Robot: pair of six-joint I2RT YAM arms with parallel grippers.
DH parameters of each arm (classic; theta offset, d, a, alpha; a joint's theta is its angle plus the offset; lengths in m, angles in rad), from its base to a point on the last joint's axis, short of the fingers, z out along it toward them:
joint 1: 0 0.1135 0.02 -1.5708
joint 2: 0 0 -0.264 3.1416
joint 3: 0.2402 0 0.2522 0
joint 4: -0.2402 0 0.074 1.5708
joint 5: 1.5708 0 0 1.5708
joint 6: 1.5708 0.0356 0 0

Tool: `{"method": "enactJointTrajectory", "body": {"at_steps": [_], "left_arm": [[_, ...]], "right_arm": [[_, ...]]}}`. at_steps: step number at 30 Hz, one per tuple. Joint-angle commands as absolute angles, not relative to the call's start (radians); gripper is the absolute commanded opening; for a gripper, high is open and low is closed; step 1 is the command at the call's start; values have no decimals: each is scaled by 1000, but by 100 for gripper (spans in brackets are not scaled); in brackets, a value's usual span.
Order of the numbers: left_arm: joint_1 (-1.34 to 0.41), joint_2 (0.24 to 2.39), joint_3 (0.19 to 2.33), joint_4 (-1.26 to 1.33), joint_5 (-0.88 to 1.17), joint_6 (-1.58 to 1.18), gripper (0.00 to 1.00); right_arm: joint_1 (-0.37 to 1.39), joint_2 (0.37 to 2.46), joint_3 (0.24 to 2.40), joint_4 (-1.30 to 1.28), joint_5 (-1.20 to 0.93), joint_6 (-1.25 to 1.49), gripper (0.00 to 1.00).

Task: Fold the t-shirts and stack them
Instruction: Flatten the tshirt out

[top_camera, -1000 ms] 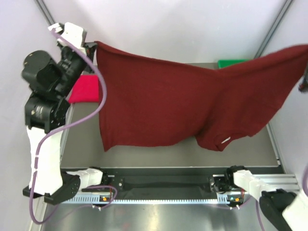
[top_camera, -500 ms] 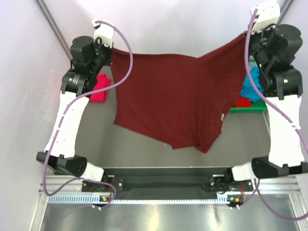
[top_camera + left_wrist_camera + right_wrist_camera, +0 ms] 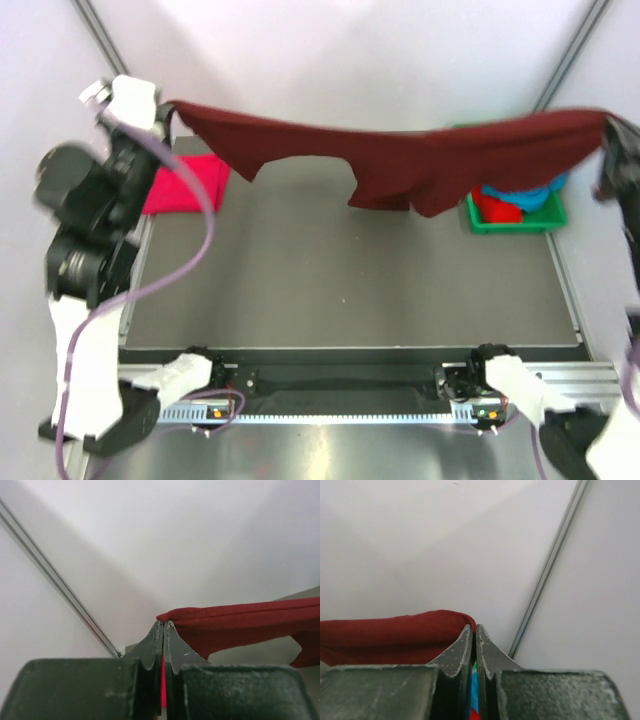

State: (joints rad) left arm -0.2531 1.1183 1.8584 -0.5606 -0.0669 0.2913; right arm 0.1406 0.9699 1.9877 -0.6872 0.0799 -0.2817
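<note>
Hanging across the upper frame as a sagging band of soft matte cloth (maroon t-shirt (image 3: 400,155)), ends clamped in left claw (image 3: 163,623) and right claw (image 3: 474,627).

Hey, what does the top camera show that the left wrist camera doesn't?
Only the top view: the maroon t-shirt stretched across its full span to the right gripper, and the green bin holding teal cloth and red cloth. Only the left wrist view: a close look at the left gripper, pinched shut on the shirt's corner. Both: the maroon shirt, held up in the air.
</note>
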Motion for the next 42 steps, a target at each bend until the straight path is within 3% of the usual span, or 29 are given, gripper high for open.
{"method": "enactJointTrajectory", "body": {"at_steps": [1, 5, 13, 19, 25, 31, 42], "left_arm": [[-247, 1017, 1825, -580, -61, 307, 0], [-247, 980, 1874, -612, -86, 318, 0], [-247, 1049, 2016, -609, -107, 382, 0], [-247, 1032, 1815, -520, -120, 420, 0], [-245, 1057, 1447, -398, -120, 445, 0], [-169, 1253, 1289, -201, -54, 433, 0], [-115, 1778, 1549, -69, -71, 443, 0]], "right_arm": [[110, 862, 1960, -748, 60, -262, 0], [91, 816, 2061, -816, 83, -272, 0], [80, 923, 2249, -776, 149, -328, 0], [81, 934, 2033, -595, 163, -379, 0], [81, 998, 1744, -414, 153, -394, 0], [80, 1222, 1654, -252, 111, -402, 0], [94, 1794, 1920, -209, 45, -429, 0]]}}
